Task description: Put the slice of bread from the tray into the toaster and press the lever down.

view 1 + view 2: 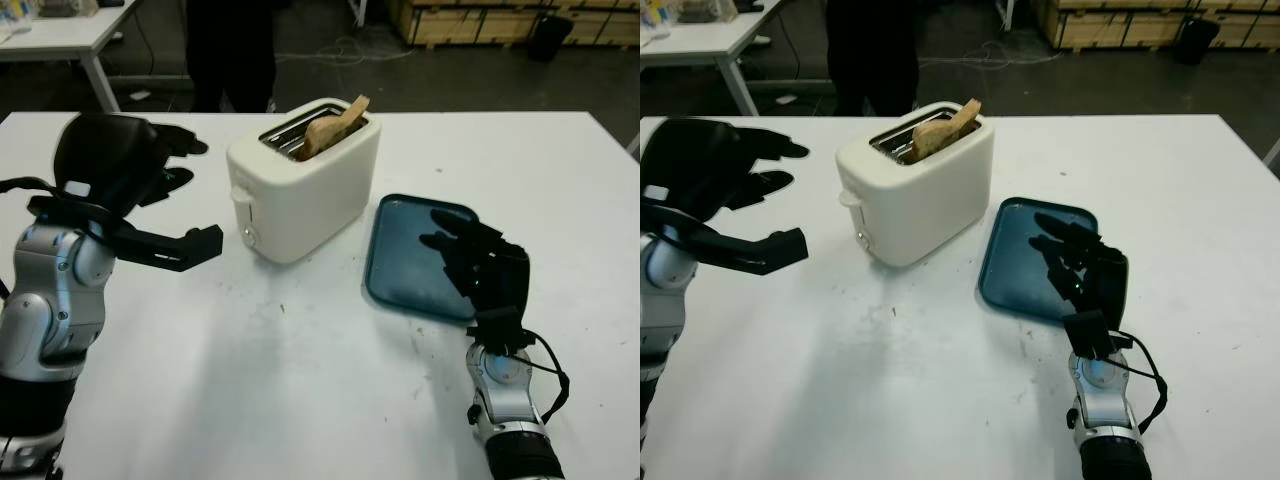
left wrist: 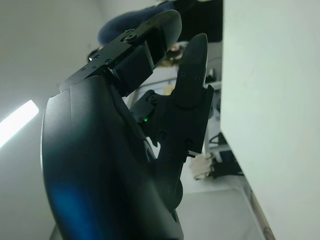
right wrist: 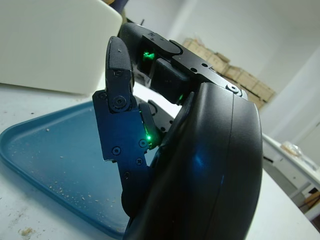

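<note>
The slice of bread stands tilted in the slot of the white toaster, its upper part sticking out above the top; the toaster sits near the middle of the white tabletop, and its lever shows on the end face turned toward the robot's left side, high up on that face, with a small round knob below it; the blue tray lies just to the right of the toaster, apart from it, bare but for crumbs scattered on its surface; the left hand is raised above the tabletop to the left of the toaster, level with the lever end and not touching it, open and holding nothing; the right hand is over the near part of the tray, open and holding nothing, its fingers pointing toward the toaster; it does not touch the tray; nothing lies between the left hand and the lever; beyond the far edge of the tabletop a person in dark clothes stands behind the toaster; another white table is at the far left, cables lie on the dark floor, and stacked cardboard boxes sit at the far right.
</note>
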Robot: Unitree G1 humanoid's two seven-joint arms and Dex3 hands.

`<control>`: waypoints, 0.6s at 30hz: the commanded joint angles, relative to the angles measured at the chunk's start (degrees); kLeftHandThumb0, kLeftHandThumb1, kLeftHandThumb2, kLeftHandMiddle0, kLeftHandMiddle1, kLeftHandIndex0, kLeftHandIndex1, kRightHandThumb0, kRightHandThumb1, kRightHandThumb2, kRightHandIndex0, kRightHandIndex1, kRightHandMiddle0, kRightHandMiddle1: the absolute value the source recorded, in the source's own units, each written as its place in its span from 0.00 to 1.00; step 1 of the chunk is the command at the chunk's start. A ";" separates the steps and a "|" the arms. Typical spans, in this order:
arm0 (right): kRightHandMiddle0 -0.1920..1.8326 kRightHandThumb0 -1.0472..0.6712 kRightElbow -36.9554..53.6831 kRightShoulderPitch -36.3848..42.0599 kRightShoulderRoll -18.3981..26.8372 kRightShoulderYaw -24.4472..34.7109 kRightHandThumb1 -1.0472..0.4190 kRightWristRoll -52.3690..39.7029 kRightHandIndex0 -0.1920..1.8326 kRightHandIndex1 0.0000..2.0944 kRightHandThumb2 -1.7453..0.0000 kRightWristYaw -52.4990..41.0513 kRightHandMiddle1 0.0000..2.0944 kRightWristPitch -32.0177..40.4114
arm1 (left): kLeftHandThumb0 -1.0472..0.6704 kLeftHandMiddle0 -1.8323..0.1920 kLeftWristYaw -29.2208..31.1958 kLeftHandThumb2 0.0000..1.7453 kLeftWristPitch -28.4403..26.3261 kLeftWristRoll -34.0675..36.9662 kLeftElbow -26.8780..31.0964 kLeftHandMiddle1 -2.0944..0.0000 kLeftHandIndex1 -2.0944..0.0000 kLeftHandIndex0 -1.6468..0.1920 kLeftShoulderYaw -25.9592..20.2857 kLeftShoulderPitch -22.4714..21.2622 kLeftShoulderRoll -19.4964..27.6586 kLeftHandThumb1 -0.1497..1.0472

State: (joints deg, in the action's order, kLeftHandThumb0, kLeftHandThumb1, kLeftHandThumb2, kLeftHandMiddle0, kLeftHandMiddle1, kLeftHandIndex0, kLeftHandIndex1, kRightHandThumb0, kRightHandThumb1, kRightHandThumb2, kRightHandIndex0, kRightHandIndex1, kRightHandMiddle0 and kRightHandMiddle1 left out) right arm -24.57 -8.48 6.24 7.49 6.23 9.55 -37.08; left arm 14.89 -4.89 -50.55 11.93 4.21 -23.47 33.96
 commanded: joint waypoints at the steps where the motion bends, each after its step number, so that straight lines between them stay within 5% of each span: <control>1: 0.63 0.37 -0.01 -0.69 0.15 0.42 0.09 0.17 0.63 0.16 0.86 0.78 0.00 -1.02 | 0.36 0.38 2.78 0.06 0.35 1.04 -0.17 0.57 1.00 0.37 1.25 -1.47 1.02 0.89; 3: 0.63 0.37 -0.07 -0.72 0.15 0.43 0.09 0.11 0.64 0.16 0.87 0.82 0.00 -1.17 | 0.37 0.38 4.76 0.06 0.62 2.11 0.45 0.56 1.00 0.38 1.66 -1.67 1.19 0.89; 5: 0.63 0.37 0.07 -0.71 -0.01 0.44 0.09 -0.22 0.64 0.16 0.87 0.61 0.00 -1.22 | 0.36 0.38 7.42 0.07 0.59 2.88 1.39 0.37 1.00 0.39 2.16 -1.82 1.43 0.89; 7: 0.63 0.38 -0.13 -0.80 -0.03 0.45 0.09 -0.46 0.64 0.16 0.87 0.35 0.00 -1.53 | 0.36 0.37 9.33 0.07 0.40 3.16 2.30 0.31 1.00 0.39 2.57 -1.76 1.44 0.89; 18: 0.63 0.37 0.19 -0.50 0.12 0.50 0.09 0.52 0.63 0.16 0.86 0.87 0.00 -1.15 | 0.39 0.38 13.98 0.09 -1.79 1.55 3.52 0.31 1.00 0.41 4.40 -2.36 1.34 0.89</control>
State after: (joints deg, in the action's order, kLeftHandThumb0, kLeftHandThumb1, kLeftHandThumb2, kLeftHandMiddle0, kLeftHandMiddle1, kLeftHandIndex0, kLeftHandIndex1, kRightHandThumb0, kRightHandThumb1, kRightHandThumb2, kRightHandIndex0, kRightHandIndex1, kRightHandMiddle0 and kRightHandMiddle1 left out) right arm -24.57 -8.50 6.24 7.96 6.99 9.97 -37.09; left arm 27.96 -6.22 -48.18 14.95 7.99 -24.49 34.54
